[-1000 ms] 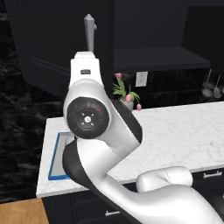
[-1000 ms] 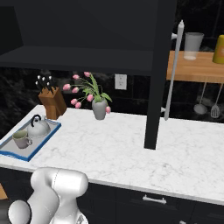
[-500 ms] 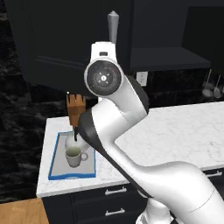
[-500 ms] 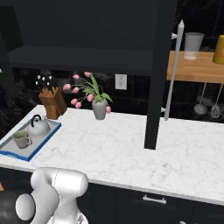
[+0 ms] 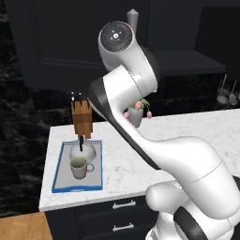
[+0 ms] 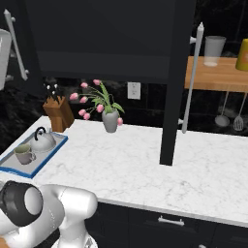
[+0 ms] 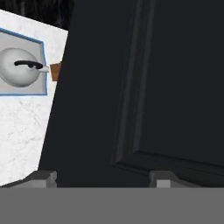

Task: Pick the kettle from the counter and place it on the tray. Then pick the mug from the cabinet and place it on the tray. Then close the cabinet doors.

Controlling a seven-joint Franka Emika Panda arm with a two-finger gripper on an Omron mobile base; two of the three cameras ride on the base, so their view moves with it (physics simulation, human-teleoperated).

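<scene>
A: Item one, the tray point(image 5: 59, 174). Where did we log it?
B: At the counter's point(image 6: 145, 164) left end, just in front of the knife block point(image 5: 83, 118).
A: Contents?
B: The kettle point(image 5: 83, 152) at the back, black handle upright; the mug point(image 5: 79, 168) just in front of it, nearly touching.
A: Item two, the doors.
B: We recorded the right door point(image 6: 175, 82) swung out edge-on over the counter, its bar handle point(image 6: 191, 80) facing right. The left door point(image 7: 144, 87) filled most of the hand view, panel close to the camera.
A: The gripper point(image 7: 103, 178)?
B: Fingertips point(image 7: 43, 178) stood well apart, nothing between them; we entered it as released, facing the left door.
A: Anything else?
B: A vase point(image 6: 110, 120) of pink tulips, behind on the counter.
</scene>
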